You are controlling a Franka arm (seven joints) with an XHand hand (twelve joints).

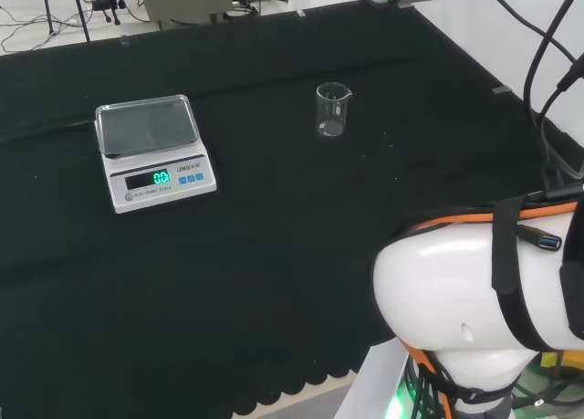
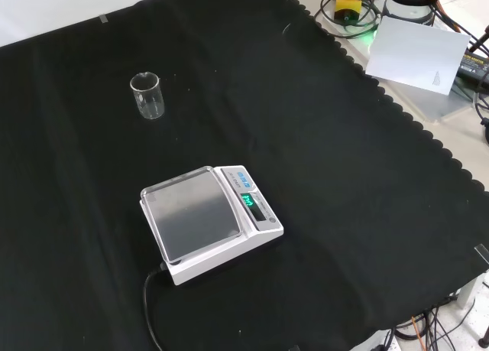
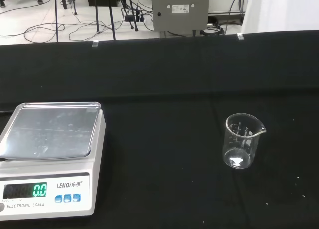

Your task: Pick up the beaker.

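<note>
Clear glass beaker [image 1: 332, 109] stands untouched on your counter [image 1: 274, 255], well apart from the scale [image 1: 155, 151]; whether the hand is open, you cannot tell.

A small clear glass beaker [image 1: 333, 109] [image 2: 147, 95] [image 3: 242, 140] stands upright and empty on the black cloth [image 1: 274, 246] [image 2: 321, 152] [image 3: 164, 139]. Its pour spout and printed graduations are visible. In the head view it sits toward the cloth's far edge, right of centre.

Clear beaker [image 1: 332, 109] — white scale [image 1: 157, 152], green digits — on black cloth [image 1: 274, 236].
</note>
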